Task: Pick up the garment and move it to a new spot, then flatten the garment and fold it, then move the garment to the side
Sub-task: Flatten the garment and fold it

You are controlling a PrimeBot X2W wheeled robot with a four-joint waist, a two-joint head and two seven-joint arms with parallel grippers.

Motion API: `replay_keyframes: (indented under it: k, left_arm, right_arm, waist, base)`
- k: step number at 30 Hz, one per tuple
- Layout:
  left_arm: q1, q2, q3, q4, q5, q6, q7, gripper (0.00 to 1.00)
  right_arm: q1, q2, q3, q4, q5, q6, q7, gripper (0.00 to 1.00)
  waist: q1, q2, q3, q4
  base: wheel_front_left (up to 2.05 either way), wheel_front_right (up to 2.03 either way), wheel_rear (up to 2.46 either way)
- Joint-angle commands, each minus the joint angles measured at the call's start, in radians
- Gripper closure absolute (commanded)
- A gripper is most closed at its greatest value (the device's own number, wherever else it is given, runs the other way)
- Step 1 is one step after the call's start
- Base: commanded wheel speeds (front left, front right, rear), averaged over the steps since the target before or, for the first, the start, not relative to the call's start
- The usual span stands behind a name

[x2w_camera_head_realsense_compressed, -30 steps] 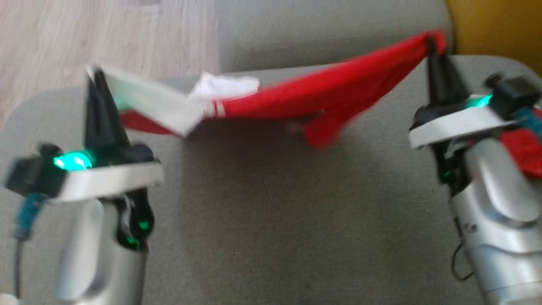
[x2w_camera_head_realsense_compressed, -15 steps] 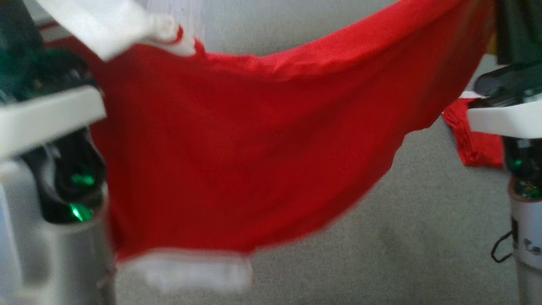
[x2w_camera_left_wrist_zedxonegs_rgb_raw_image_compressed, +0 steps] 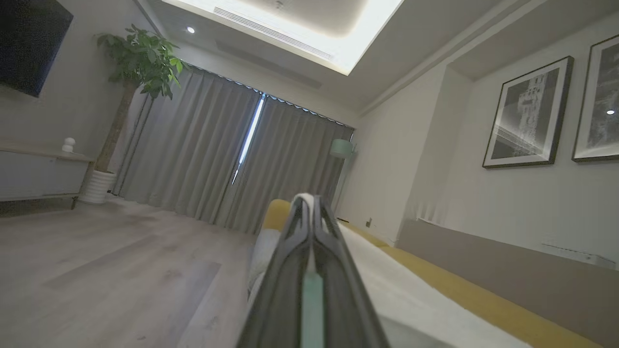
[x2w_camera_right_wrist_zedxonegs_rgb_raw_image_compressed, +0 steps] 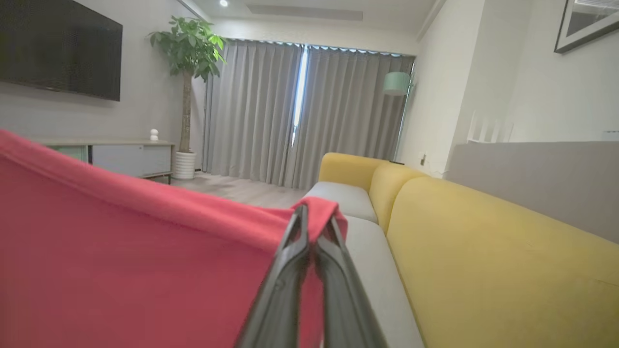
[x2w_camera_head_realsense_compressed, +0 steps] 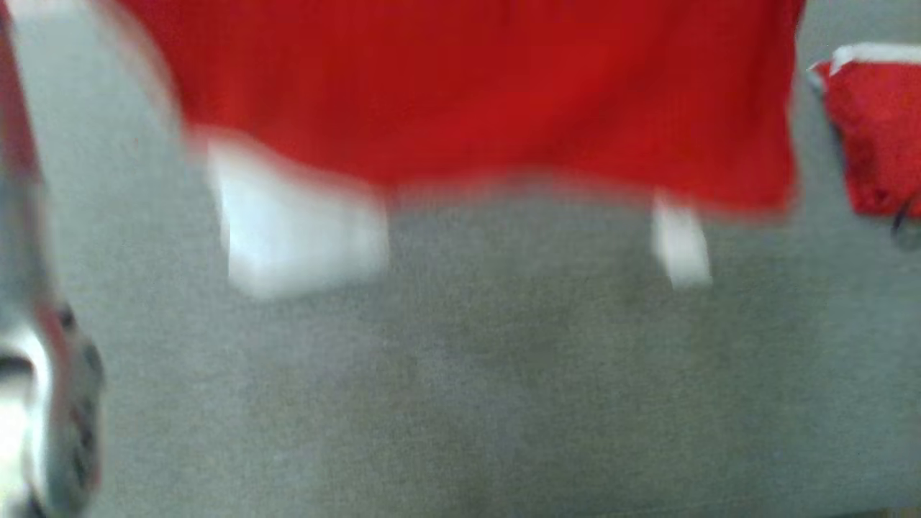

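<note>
The garment [x2w_camera_head_realsense_compressed: 460, 93], red with white trim, hangs spread out above the grey seat of the sofa [x2w_camera_head_realsense_compressed: 504, 403], blurred in the head view. The right gripper [x2w_camera_right_wrist_zedxonegs_rgb_raw_image_compressed: 314, 217] is up over the seat, left of the sofa's yellow backrest [x2w_camera_right_wrist_zedxonegs_rgb_raw_image_compressed: 483, 251], its fingers pressed together on a red corner of the cloth, which stretches away from the backrest. The left gripper [x2w_camera_left_wrist_zedxonegs_rgb_raw_image_compressed: 309, 203] is over the sofa's outer edge, fingers together, a white bit of the garment pinched at their tips
</note>
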Motion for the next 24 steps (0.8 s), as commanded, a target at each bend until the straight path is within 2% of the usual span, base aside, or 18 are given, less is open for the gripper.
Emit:
replay_keyframes:
  k: [1,6,10,18,22,24]
  left_arm:
    - [-0.114,0.057,0.019,0.042,0.013,-0.007,-0.029,1.00]
    - [-0.325,0.050,0.001,0.260,0.040,-0.046,-0.155,1.00]
    - [-0.364,0.028,-0.030,0.382,0.043,-0.089,-0.206,1.00]
    - [-0.192,-0.005,-0.085,0.522,0.036,-0.137,-0.288,1.00]
    - [-0.076,-0.009,-0.106,0.549,0.027,-0.146,-0.314,1.00]
    - [0.001,-0.008,-0.120,0.552,0.021,-0.150,-0.328,1.00]
  right_arm:
    - [-0.103,0.002,0.012,0.046,0.007,-0.001,-0.037,1.00]
    - [-0.355,0.013,0.008,0.307,-0.056,-0.001,-0.215,1.00]
    - [-0.413,0.029,0.011,0.477,-0.077,-0.001,-0.314,1.00]
    - [-0.284,0.020,0.082,0.730,-0.035,-0.001,-0.349,1.00]
    - [-0.195,0.020,0.158,0.792,0.009,-0.001,-0.309,1.00]
    - [-0.134,0.019,0.226,0.808,0.055,-0.001,-0.261,1.00]
  waist:
    - [-0.0005,0.0000,0.113,0.012]
    - [-0.0005,0.0000,0.158,0.044]
    - [-0.0005,0.0000,0.163,0.059]
    - [-0.0005,0.0000,0.146,0.081]
    - [-0.0005,0.0000,0.120,0.085]
    - [-0.0005,0.0000,0.102,0.088]
  base:
    - [0.00,0.00,0.00]
    - [0.00,0.00,0.00]
    - [0.00,0.00,0.00]
    - [0.00,0.00,0.00]
    - [0.00,0.00,0.00]
    - [0.00,0.00,0.00]
